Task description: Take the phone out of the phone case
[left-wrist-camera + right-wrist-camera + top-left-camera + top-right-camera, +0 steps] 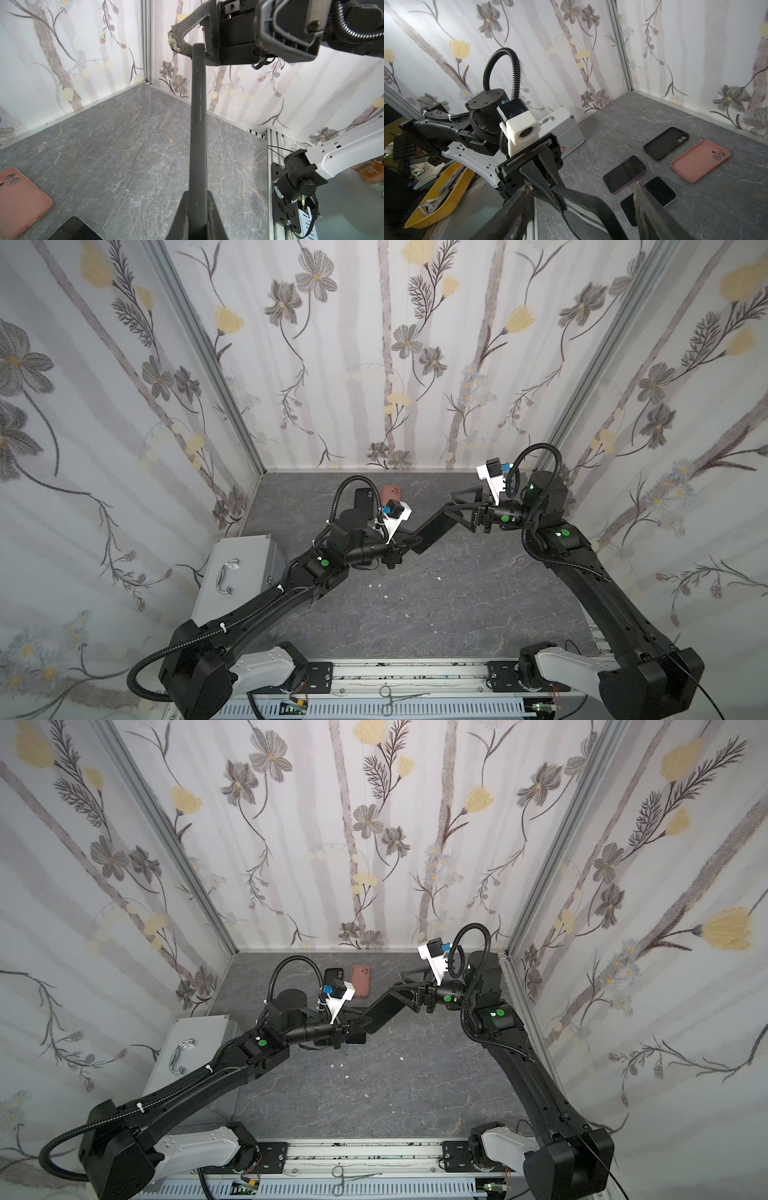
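Note:
A phone in a black phone case [436, 526] hangs in the air over the middle of the table, between both arms. My left gripper [409, 541] is shut on its near end; the left wrist view shows the case [198, 124] edge-on between the fingers [214, 209]. My right gripper [451, 506] stands open and straddles the far end, with table showing on both sides of the case [583, 201]. In the right wrist view the black rim bows away from a pale strip, the phone's edge [581, 208]. Whether a right finger [521, 207] touches the case is unclear.
An empty black case [666, 143], a pink case [700, 161] and two bare phones [625, 173] [652, 197] lie at the back of the table. A silver box with a handle [237, 568] stands at the left edge. Forceps [399, 697] lie on the front rail.

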You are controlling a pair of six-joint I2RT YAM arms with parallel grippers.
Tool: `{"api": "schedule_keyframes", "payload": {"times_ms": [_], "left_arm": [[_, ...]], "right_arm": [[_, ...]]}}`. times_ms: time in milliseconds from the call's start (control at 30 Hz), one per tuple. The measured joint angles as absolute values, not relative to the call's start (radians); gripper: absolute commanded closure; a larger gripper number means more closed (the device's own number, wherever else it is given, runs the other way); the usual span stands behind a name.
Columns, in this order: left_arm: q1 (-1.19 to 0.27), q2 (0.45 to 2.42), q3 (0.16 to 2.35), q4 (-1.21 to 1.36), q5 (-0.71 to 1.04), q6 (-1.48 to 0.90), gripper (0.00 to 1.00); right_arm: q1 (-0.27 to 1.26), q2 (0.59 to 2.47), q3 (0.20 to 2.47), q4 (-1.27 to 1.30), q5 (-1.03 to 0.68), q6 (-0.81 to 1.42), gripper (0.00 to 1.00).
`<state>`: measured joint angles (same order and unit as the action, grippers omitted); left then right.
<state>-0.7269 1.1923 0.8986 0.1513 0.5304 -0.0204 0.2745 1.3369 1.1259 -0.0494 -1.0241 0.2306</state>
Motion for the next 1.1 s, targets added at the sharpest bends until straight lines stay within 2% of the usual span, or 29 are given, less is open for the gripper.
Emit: {"api": "schedule_keyframes", "payload": {"times_ms": [333,767,1000,1100], "left_arm": [[-0.729,1.185,0.892,0.151,0.545,0.006,1.00],[-0.728,1.176,0.884,0.152,0.589,0.020,1.00],[-0.728,1.167,0.880,0.154,0.596,0.019,1.00],[-0.728,1.152,0.870,0.160,0.596,0.015,1.00]], "right_arm": [[0.253,1.311,1.092,-0.071,-1.042,0.236,0.30],[0.212,1.300,0.994,0.155,-1.183,0.445,0.44],[0.211,1.308,0.989,0.148,-1.195,0.455,0.45],[0.211,1.309,0.987,0.139,-1.195,0.455,0.48]]}}
